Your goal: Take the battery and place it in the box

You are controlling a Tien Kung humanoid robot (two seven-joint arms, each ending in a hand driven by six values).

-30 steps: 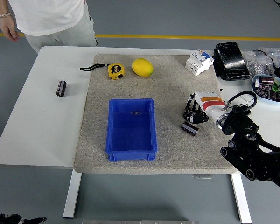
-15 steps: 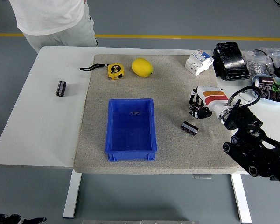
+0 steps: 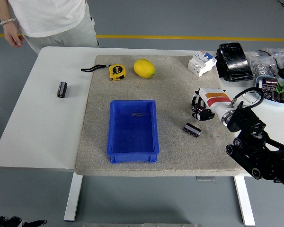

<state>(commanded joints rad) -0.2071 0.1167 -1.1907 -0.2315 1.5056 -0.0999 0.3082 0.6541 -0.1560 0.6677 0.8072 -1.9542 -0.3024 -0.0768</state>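
Table: white, smooth, rounded corners; a person in a white top stands at its far left, one hand hanging beside the body.
Mat: speckled grey-beige, rough like stone, a rectangle covering the table's middle.
Box: blue plastic, rectangular, open-topped, near the mat's front edge.
Right arm: black, jointed, coming in from the lower right, with a white wrist cuff striped red and orange.
Right hand: fingers black, curled downward above the mat, holding nothing.
Black bundle: glossy, crinkled wrapping, far right.
Lemon: yellow, oval, smooth, at the mat's far edge.
Breaker: white blocky plastic, just left of the bundle.
Tape measure: yellow, squarish case with a black strap trailing left.
Bowl: pale blue, holding dark cylinders, at the right edge.
Block: small, dark, rectangular, lying on the mat just below the right hand, apart from it and right of the box.
Left cylinder: dark, small, on bare table left of the mat.
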